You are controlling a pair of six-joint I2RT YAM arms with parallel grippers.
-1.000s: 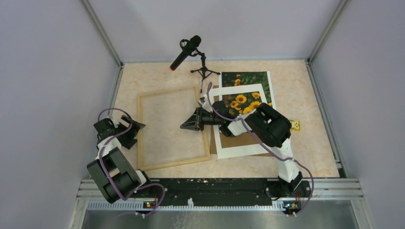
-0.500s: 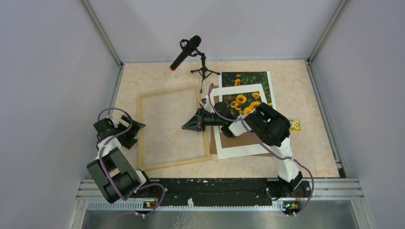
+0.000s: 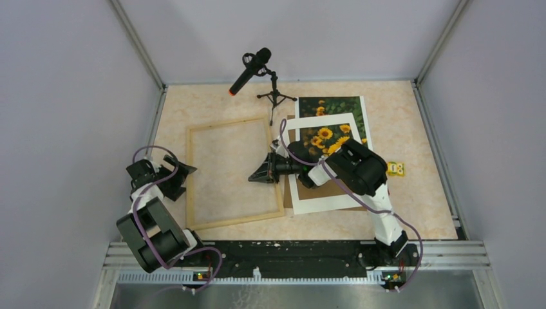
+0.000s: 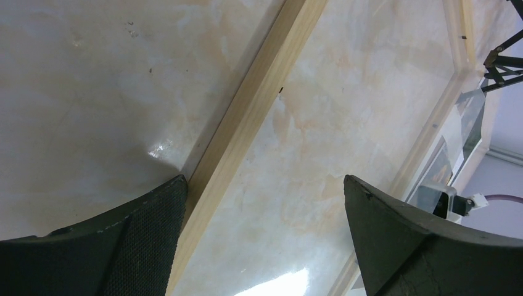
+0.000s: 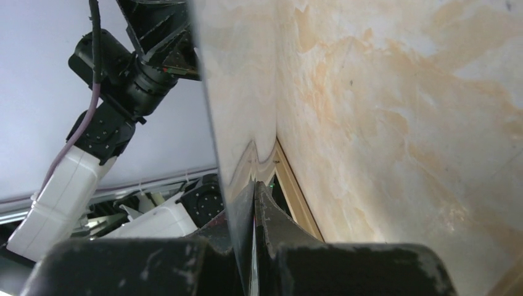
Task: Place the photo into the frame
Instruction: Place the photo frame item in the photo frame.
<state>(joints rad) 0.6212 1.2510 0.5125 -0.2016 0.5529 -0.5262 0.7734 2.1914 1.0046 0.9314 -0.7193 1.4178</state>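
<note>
Clear pane (image 5: 237, 80) is sitting pinched in my right gripper (image 5: 251, 191), fingers nearly shut. Left gripper (image 4: 264, 182) is gaping, empty, astride the frame (image 4: 245, 123). The photo (image 3: 331, 106) is lying rightward under the mat (image 3: 302, 193). I'm fearing that thin edge-pinch slipping.

This is a robot test cell in a lab, not a home. Plain grey wall panels (image 3: 64, 96) joined by aluminium profiles (image 3: 136, 42) box in a marbled beige table (image 3: 412, 193). A microphone (image 3: 251, 69) on a tripod stands beyond the jaws of the right gripper (image 3: 257, 170). On the near side, a black mounting rail (image 3: 290, 251) carries both arm bases and loose purple cables (image 3: 360, 199).
</note>
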